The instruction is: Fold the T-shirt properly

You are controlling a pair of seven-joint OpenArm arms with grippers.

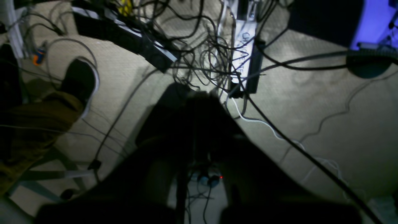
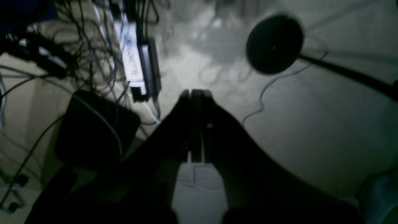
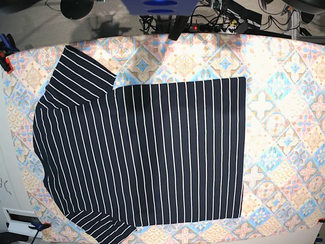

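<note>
Both tools, left tool (image 1: 199, 102) and right tool (image 2: 196, 93), closed, empty, floorward, off T-shirt (image 3: 152, 152).

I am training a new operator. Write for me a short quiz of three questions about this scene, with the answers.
1. True or false: the T-shirt already has a fold in it.
2. Which pattern is on the shirt? A) white stripes B) dots C) flowers
3. Fill in: the right gripper has its jaws ____.

Key:
1. False; it lies spread flat on the tablecloth, both sleeves out.
2. A
3. shut, holding nothing, over the floor.
</note>
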